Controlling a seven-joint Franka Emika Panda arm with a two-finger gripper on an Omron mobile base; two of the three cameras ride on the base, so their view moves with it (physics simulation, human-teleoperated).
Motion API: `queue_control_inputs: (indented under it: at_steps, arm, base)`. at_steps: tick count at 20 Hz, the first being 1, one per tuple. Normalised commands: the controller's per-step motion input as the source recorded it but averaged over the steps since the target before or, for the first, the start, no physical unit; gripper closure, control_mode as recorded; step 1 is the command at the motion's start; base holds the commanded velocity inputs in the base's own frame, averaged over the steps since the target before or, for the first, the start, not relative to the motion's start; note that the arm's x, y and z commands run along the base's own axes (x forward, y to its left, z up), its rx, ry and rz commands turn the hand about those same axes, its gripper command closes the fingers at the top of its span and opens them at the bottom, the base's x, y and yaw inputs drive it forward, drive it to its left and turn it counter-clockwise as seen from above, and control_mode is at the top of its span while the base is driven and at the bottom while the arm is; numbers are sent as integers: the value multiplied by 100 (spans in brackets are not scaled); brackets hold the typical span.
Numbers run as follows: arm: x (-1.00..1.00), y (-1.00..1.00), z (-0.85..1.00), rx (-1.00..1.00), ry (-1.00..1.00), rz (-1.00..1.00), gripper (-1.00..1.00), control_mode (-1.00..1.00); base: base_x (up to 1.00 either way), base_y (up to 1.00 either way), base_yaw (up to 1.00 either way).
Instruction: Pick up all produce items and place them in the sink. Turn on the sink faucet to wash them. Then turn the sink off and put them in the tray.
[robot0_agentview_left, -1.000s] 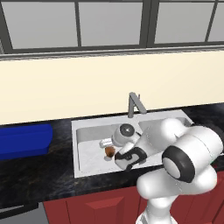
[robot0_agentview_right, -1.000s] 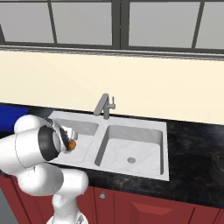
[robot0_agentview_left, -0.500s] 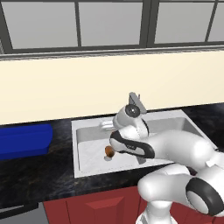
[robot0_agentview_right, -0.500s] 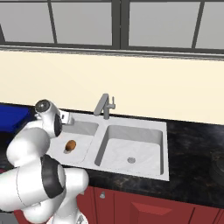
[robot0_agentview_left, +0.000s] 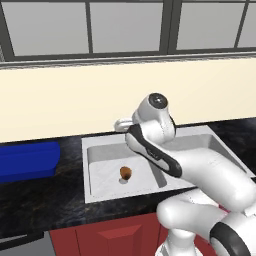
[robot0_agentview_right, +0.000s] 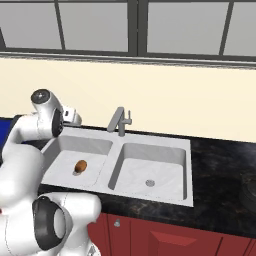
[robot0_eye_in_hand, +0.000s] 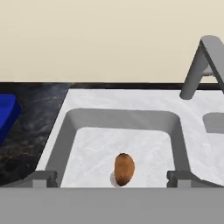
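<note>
Tray (robot0_eye_in_hand: 5, 114): blue, parked on the counter left of the sink (robot0_eye_in_hand: 131, 98).
Gripper (robot0_eye_in_hand: 112, 178): spread wide, nothing held.
Potato (robot0_eye_in_hand: 124, 168): lying in the left basin, over the drain.
Faucet (robot0_eye_in_hand: 202, 65): 1 risk judged — the lever could be missed, leaving the produce unwashed.

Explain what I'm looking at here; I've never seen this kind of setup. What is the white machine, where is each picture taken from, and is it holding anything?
It's a rendered kitchen. The white machine is a robot arm on a base that can drive. Two pictures come from cameras on that base, behind the arm to its left and right. The third looks along the gripper from a camera on the hand; the two dark tips at its bottom stand wide apart, holding nothing. A small brown potato lies in the left basin of the marbled sink, over its drain. The grey faucet stands behind the divider; no water shows. The blue tray sits on the black counter left of the sink.
</note>
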Motion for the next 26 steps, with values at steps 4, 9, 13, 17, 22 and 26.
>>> queue_control_inputs:
  at_steps: [4, 9, 13, 17, 22, 26]
  arm:
    - [-69, -36, 14, 0, -4, 2, -100, -100]
    - [-78, -37, 5, 0, -3, 2, -100, -100]
    - [-71, -43, 4, 0, -3, 3, -100, -100]
    - [-63, -49, 2, 0, -2, 4, -100, -100]
    - [-53, -56, 2, 0, -2, 5, -100, -100]
    - [-25, -59, 0, 0, -2, 4, -100, -100]
  base:
    - [0, 0, 0]
    - [0, 0, 0]
    - [0, 0, 0]
    - [0, 0, 0]
    - [0, 0, 0]
    - [0, 0, 0]
